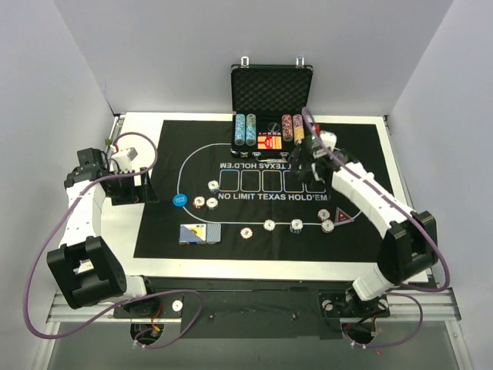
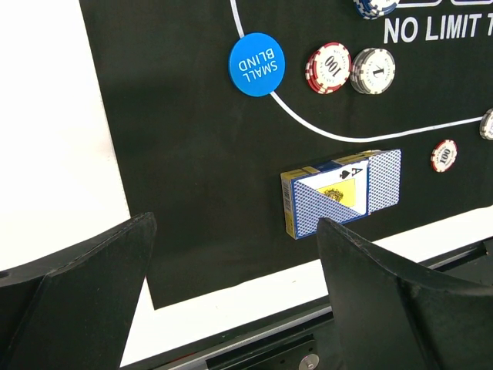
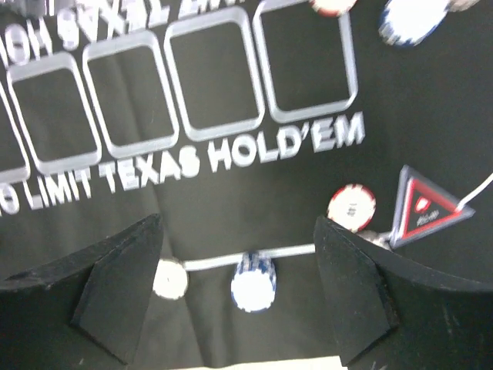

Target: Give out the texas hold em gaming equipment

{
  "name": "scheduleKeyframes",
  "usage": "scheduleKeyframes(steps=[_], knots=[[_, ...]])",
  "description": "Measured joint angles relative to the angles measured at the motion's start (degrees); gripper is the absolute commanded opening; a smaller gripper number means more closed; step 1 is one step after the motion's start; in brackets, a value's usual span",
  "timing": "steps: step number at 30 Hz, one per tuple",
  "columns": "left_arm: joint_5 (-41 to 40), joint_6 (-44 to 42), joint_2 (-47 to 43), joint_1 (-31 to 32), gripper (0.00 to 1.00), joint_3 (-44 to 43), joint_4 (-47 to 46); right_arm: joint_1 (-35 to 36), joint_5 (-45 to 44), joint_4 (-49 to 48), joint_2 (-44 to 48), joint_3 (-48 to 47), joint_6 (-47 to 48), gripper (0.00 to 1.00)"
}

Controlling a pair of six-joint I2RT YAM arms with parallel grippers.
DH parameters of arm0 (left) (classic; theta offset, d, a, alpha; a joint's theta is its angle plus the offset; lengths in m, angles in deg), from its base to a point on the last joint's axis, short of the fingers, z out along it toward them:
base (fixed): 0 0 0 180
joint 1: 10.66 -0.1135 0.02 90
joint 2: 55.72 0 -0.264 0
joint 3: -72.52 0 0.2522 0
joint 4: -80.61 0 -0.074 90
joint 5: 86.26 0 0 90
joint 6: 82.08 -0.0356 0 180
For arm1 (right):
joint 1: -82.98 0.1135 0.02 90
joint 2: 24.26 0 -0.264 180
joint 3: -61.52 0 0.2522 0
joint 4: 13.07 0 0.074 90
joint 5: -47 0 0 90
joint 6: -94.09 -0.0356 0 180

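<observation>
Now above the mat, by the right end of the printed card outlines: right gripper, fingers spread, gripping nothing. Nearer, seen between those fingers, a stack of blue chips on the white line, with a white chip just left and a red chip and red triangle to the right. At the mat's left edge: left gripper, spread wide, empty. Nearer and to its right, the deck flat on the mat. Farther off, a blue button. On the far side, the open case with chip stacks.
</observation>
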Motion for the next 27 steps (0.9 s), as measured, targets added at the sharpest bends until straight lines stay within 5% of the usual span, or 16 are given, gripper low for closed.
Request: scheduleKeyframes(steps=[10, 27], knots=[[0.3, 0.1, -0.1, 0.0, 0.97, 0.0, 0.0, 11.9, 4.8, 1.4, 3.5, 17.7, -0.2, 0.75], [0.4, 0.2, -0.4, 0.0, 0.97, 0.0, 0.0, 15.4, 5.4, -2.7, -1.1, 20.3, -0.4, 0.60]])
